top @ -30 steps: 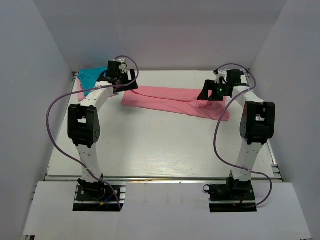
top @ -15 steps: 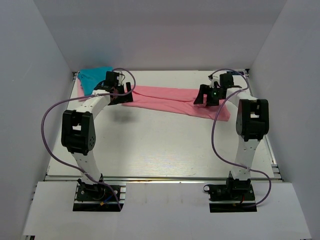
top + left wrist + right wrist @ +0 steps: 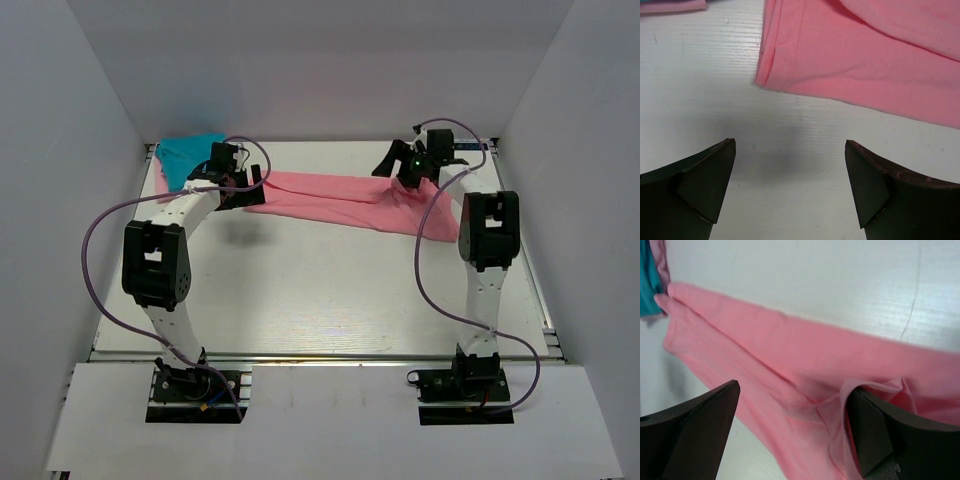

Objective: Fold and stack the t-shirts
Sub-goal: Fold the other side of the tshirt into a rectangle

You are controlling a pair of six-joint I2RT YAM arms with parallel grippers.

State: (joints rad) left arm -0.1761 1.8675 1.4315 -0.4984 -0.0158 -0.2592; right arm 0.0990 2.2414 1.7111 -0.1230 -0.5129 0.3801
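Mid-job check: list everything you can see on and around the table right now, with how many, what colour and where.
salmon-pink t-shirt: one, salmon pink, lying as a long folded strip across the far half of the table
teal-blue t-shirt: one, teal, bunched in the far left corner
pale pink t-shirt: one, pale pink, only an edge shows beside the teal one
table: one, white, bare on its near half
walls: pale grey, on the left, right and far sides
cables: two, purple, one looping beside each arm
left gripper: one, black, open, over bare table just off the salmon shirt's left end
right gripper: one, black, open, above the salmon shirt's right end
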